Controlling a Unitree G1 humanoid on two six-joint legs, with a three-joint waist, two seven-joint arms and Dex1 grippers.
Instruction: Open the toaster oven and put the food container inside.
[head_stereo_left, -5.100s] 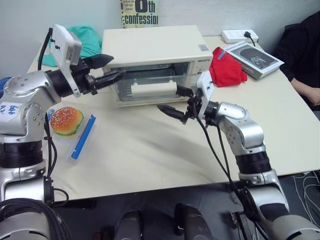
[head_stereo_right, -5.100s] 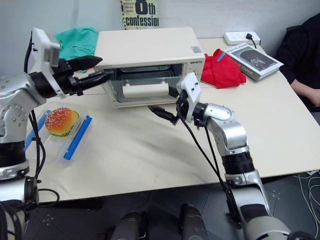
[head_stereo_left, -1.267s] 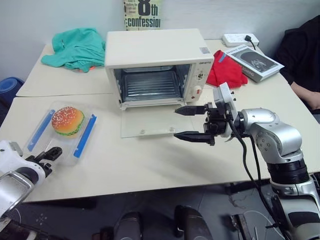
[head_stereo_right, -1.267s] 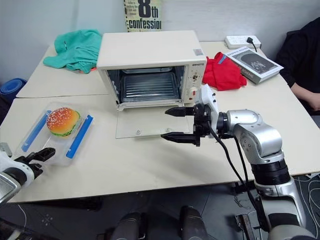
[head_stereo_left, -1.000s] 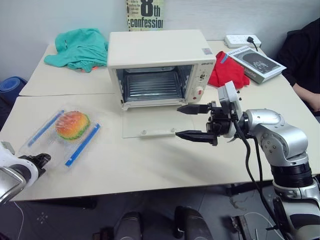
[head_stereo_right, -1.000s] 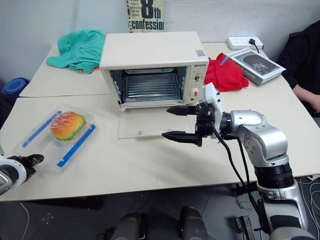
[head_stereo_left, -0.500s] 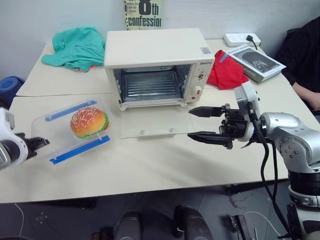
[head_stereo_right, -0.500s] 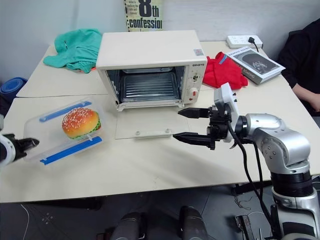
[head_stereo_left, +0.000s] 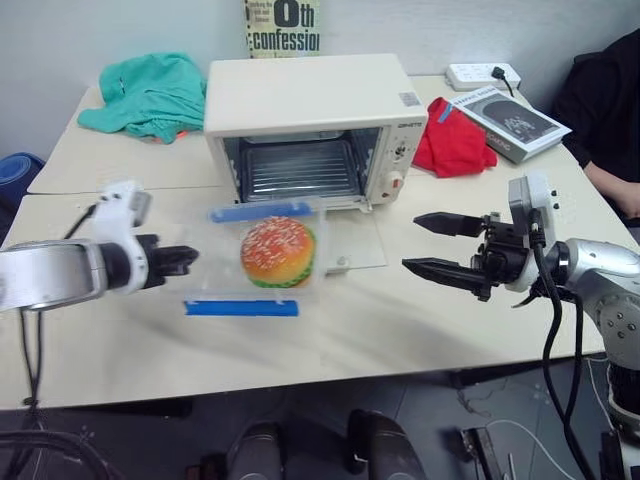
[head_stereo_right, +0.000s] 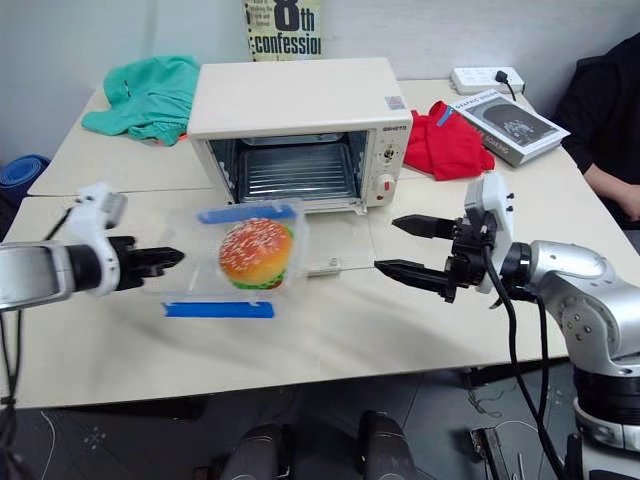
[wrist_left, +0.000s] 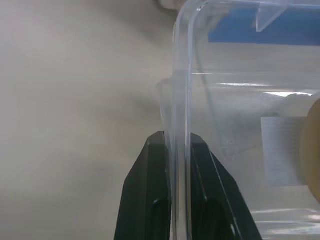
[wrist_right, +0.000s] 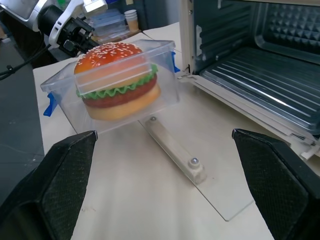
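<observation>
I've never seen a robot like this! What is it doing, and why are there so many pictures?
It is a robot with two arms; each ends in a tool with two black fingers. Two pictures come from cameras in its head, two from cameras on its wrists. On the table stands a toaster oven with its door open. The left tool pinches the edge of a clear food container with a burger inside and holds it up in front of the oven. The right tool waits open, holding nothing. Behind lie a green cloth, a red cloth and a book.
</observation>
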